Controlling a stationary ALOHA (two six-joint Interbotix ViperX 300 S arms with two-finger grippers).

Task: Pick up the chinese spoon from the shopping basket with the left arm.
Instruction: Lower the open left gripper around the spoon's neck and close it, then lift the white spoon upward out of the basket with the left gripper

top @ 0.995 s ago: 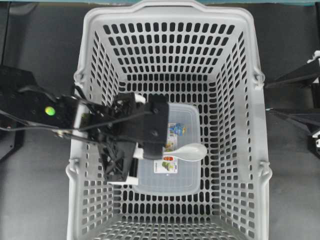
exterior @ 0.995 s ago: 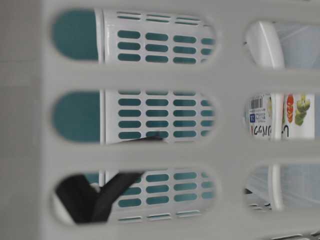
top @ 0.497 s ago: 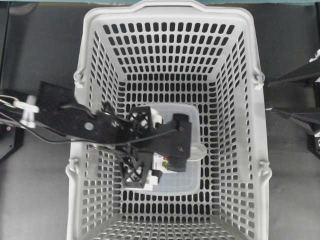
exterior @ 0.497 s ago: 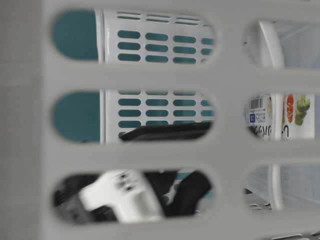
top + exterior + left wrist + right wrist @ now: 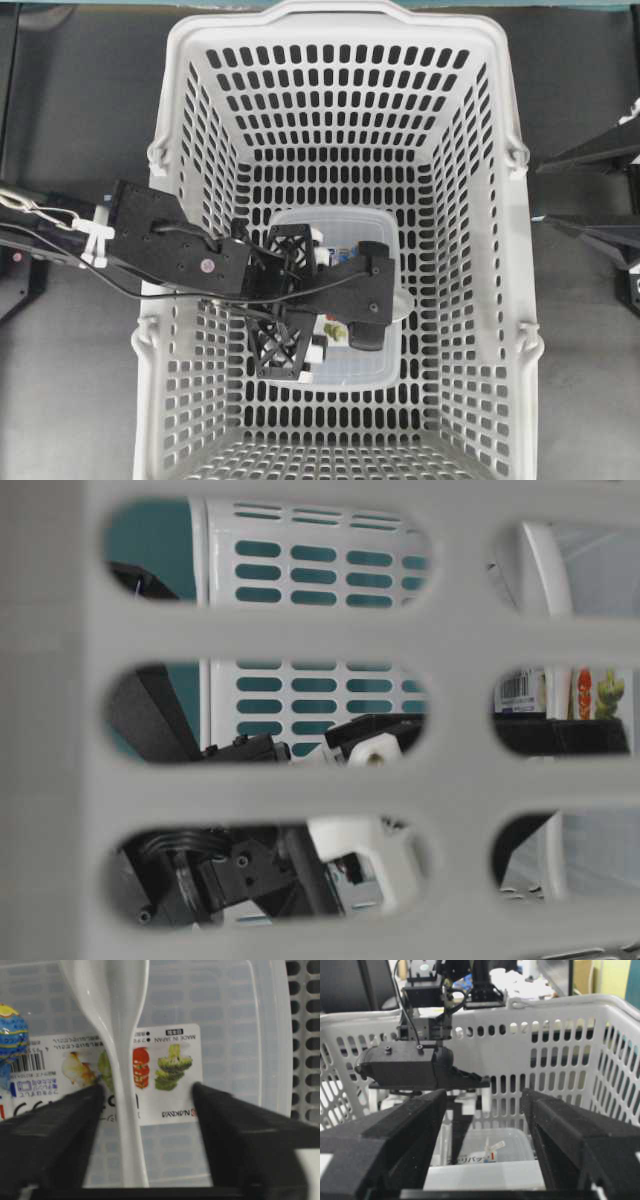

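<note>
Left gripper lowered, astride glossy white chinese spoon handle

Grey shopping basket on dark tabletop

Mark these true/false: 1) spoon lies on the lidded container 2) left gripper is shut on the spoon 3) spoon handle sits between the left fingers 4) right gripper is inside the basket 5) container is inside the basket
1) True: the chinese spoon rests on the clear container.
2) False: the left gripper is open, with gaps either side of the handle.
3) True: the handle runs between the fingers, nearer the one on the wrist view's left.
4) False: the right gripper is open and outside the shopping basket.
5) True.
</note>
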